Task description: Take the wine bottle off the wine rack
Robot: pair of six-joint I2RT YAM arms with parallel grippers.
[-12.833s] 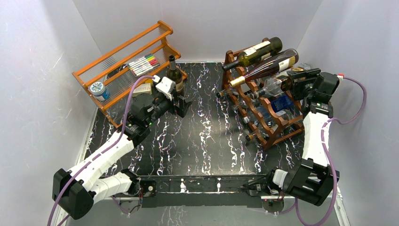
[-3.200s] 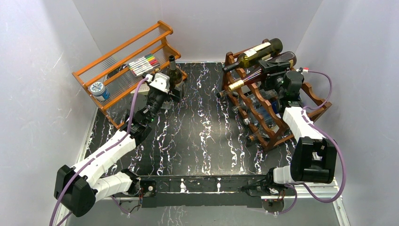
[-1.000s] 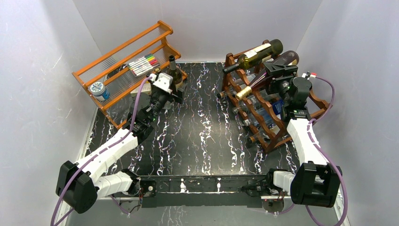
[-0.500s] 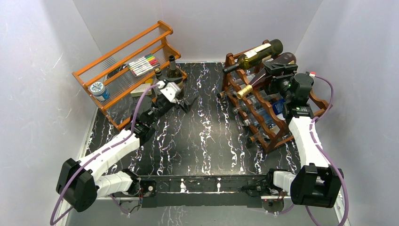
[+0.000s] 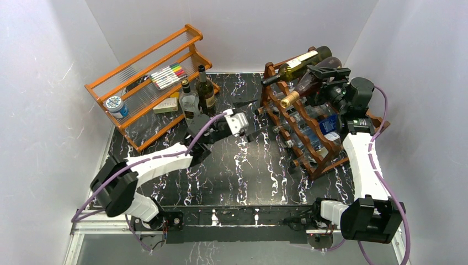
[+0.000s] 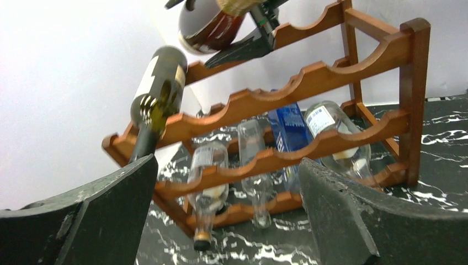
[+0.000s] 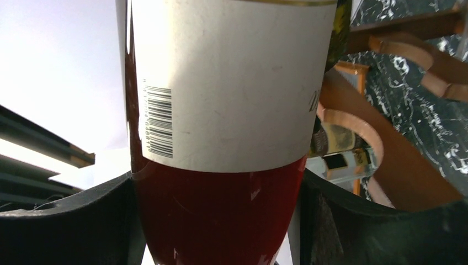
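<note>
Gripping the dark glass red wine bottle (image 5: pixel 302 87) with its white label and gold foil neck, the right pincer (image 5: pixel 326 79) is clamping the body from both sides in the overhead view; the bottle is slanting over the top tier of the dark reddish-brown wooden wine rack (image 5: pixel 309 157) with scalloped rails, neck lower and pointing toward the middle of the black white-veined desk (image 5: pixel 248 176); whether the neck is touching a rail I cannot tell; a green bottle (image 5: pixel 301 58) with a cream label is lying just behind it on the top tier; the left pincer (image 5: pixel 253 118) is hovering spread wide and holding nothing, near the rack's front end; two upright bottles (image 5: pixel 190 100) are standing beside the light orange wooden rack (image 5: pixel 144 61) at the far left.

Looking from the left wrist, the left pincer (image 6: pixel 226 221) is gaping with only air between its fingers (image 6: pixel 94 221); the wine rack (image 6: pixel 309 149) is filling the view ahead; the red wine bottle (image 6: pixel 212 27) is sitting raised above the top rail at the picture's upper edge; the green bottle (image 6: pixel 160 88) is lying on the top tier; clear bottles (image 6: pixel 207 176) and a blue bottle (image 6: pixel 290 130) are resting on the lower tiers.

Looking from the right wrist, the right pincer (image 7: pixel 218 221) is pressing both fingers (image 7: pixel 66 232) against the red wine bottle (image 7: pixel 221 83) just below its label; a rail of the wine rack (image 7: pixel 359 143) is showing behind.
</note>
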